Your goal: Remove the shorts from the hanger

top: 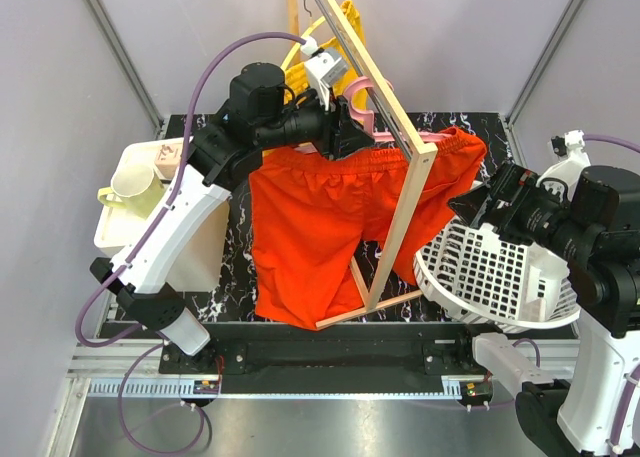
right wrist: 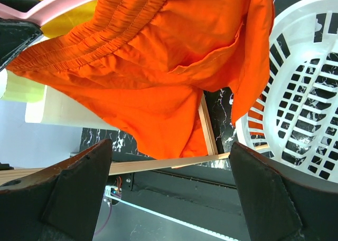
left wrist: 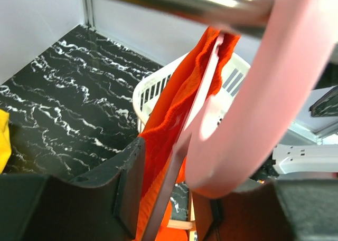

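**Item: shorts** [top: 320,227]. Bright orange-red fabric with a gathered, ribbed elastic waistband, two wide legs and soft folds.

**Place:** hung on a pink hanger [left wrist: 274,93] whose hook sits over the top rail of the wooden rack [top: 400,147]. The cloth drapes across the rack's near upright. One leg falls to the left of that upright and the other to its right.

**Lie:** the waistband is uppermost and runs crosswise to the rack's rail. The long axis runs from waistband down to hems, and the legs point down toward the black marbled worktop [left wrist: 63,93].

**Left gripper** [top: 345,132]: at the middle of the waistband, just left of the rack's rail. Its jaws are partly apart, straddling the waistband edge and the hanger's arm. Whether they press on either cannot be told.

**Right gripper** [right wrist: 170,146]: to the right of the rack, facing the shorts' right leg. Its jaws are spread wide and hold nothing.

**Also present:** a white lattice basket [top: 500,277] right of the rack's foot, and yellow shorts [top: 300,77] further back on the rack's rail.
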You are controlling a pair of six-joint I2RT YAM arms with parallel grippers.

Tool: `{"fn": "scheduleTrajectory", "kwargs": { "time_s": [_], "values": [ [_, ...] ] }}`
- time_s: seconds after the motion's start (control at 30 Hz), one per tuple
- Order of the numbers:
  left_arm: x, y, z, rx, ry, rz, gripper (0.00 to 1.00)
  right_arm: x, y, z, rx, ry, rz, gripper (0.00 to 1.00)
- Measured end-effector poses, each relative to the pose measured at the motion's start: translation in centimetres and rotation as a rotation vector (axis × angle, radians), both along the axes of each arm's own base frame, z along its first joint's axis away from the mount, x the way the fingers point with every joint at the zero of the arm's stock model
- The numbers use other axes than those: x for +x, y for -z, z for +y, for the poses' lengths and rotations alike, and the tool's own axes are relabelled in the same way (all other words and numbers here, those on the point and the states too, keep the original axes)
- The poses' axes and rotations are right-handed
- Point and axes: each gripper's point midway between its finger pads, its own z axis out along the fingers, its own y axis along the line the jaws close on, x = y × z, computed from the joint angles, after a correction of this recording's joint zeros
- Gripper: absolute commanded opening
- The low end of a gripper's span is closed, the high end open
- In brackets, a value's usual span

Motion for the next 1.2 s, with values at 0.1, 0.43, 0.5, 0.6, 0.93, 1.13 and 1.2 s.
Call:
{"fn": "scheduleTrajectory", "kwargs": {
  "time_s": [0.1,0.43,0.5,0.6,0.93,1.13,1.2],
  "values": [
    [-0.1,-0.4,-0.2,-0.02,0.002,0.006,0.39,0.0,0.0,0.0,0.0,0.0,0.002,1.0],
    [0.0,-2.0,-1.2,-0.133,0.002,0.07,0.09,0.1,0.7,0.0,0.001,0.001,0.025,1.0],
    [0.1,-2.0,-1.5,-0.149,0.002,0.079,0.04,0.1,0.8,0.0,0.002,0.003,0.029,1.0],
    [0.1,-2.2,-1.7,-0.17,0.004,0.101,0.0,0.1,0.9,0.0,0.002,0.003,0.031,1.0],
    [0.3,-3.4,-1.9,-0.336,0.035,0.327,0.0,0.1,0.9,0.0,0.002,0.003,0.032,1.0],
    [0.9,-4.3,-0.6,-0.43,0.03,0.476,0.0,0.2,1.0,0.0,0.001,0.003,0.036,1.0],
    [1.1,-4.7,-0.3,-0.452,0.029,0.513,0.0,0.3,1.0,0.0,0.001,0.002,0.039,1.0]
  ]
}}
